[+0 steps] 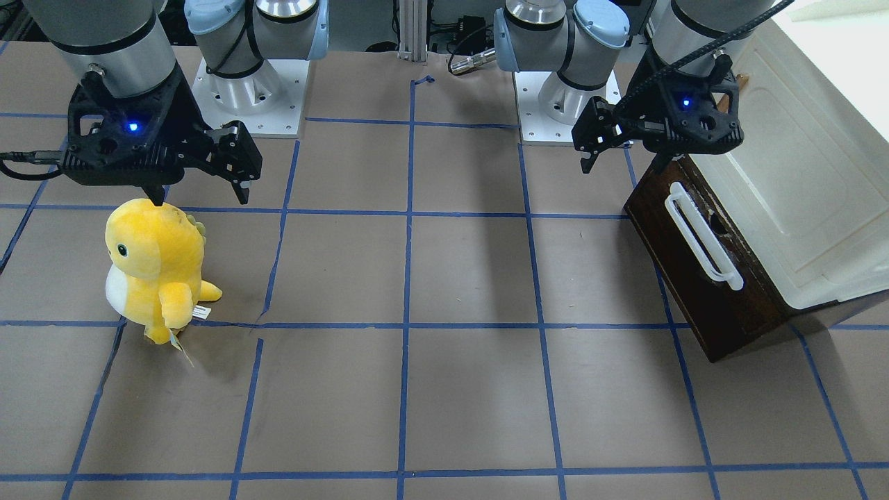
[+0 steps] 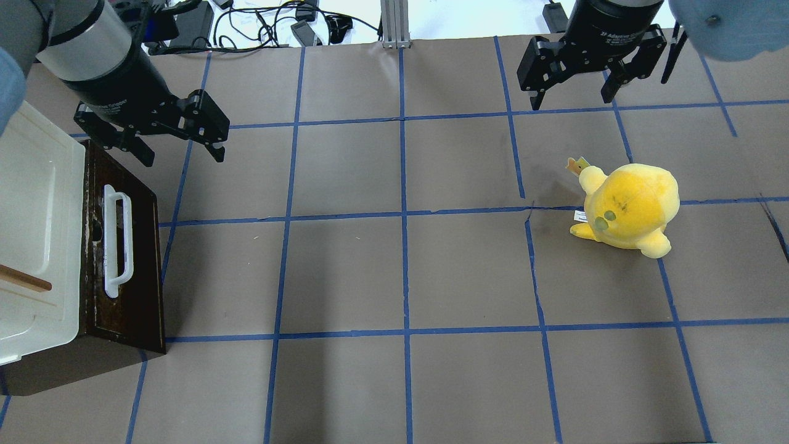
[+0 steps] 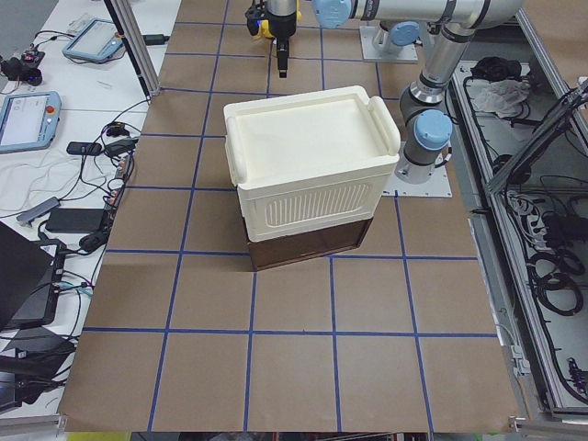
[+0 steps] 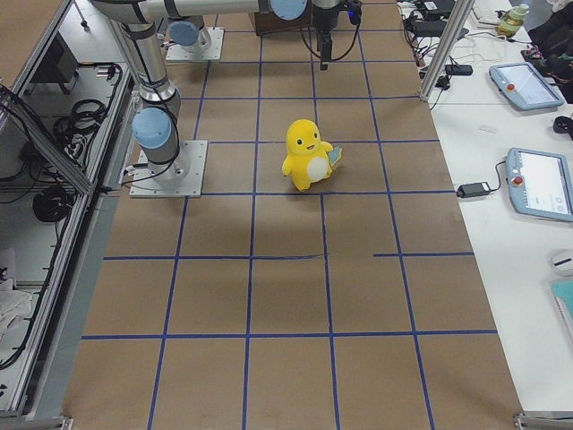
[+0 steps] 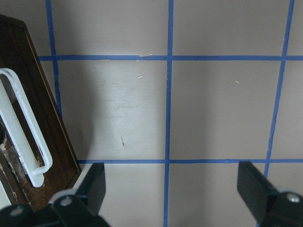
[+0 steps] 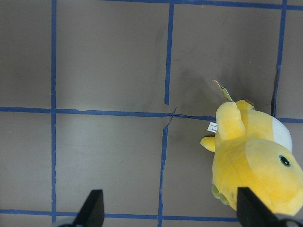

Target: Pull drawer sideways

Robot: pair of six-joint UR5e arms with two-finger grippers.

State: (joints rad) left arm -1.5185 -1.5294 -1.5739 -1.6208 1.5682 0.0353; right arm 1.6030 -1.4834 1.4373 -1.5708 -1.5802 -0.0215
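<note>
Beside your left tool [image 2: 183, 157], the drawer [image 2: 143, 271] sits ungripped.
Its jaws stand wide: straddle the white handle [image 2: 117, 243] mid-bar, close squarely, pull straight sideways.

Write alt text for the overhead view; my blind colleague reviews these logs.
The left gripper hovers open near a dark drawer with a white handle at the table's left edge. The right gripper hangs open beyond a yellow plush toy.
</note>
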